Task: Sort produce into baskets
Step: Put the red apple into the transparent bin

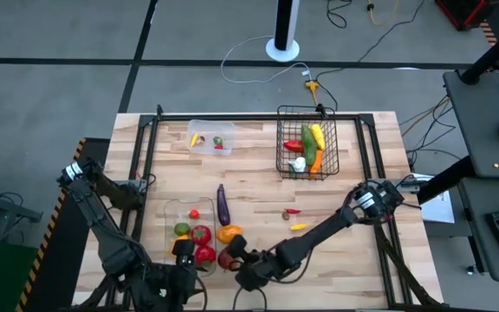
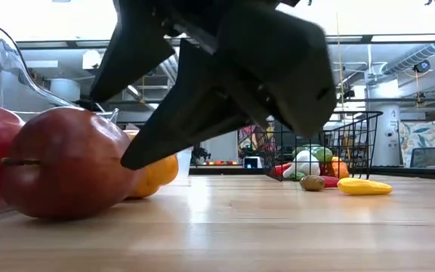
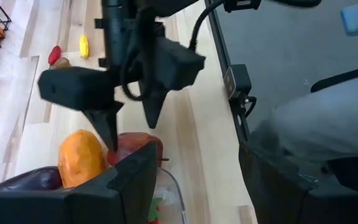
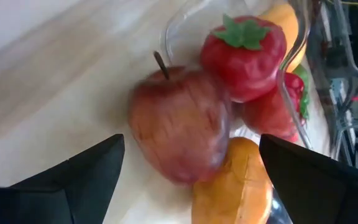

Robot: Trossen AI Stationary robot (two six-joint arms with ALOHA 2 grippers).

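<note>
At the near edge of the surface, right gripper jaws spread wide, straddling a red apple; contact cannot be told. Apple lies on bare wood, touching an orange pepper and just beside the clear tray. Tray holds red tomatoes, a green fruit, a small red piece at its far end. Purple eggplant lies alongside the tray's right wall.

Left gripper sits over the tray's near end, jaws partly spread; whether they pinch anything cannot be told.

Mid-surface, right of the eggplant: small brown piece, red chili, yellow piece, all loose, the first two touching. Far right, black wire basket holds green cucumber, yellow and red peppers, carrot, white bulb. Far left-centre, small clear tub with yellow, green and red bits.

Surface: pale wood planks with black frame rails. Room: grey floor, cables, white stand base beyond; desk with keyboard at right. Low view shows ceiling ducts and lights.
</note>
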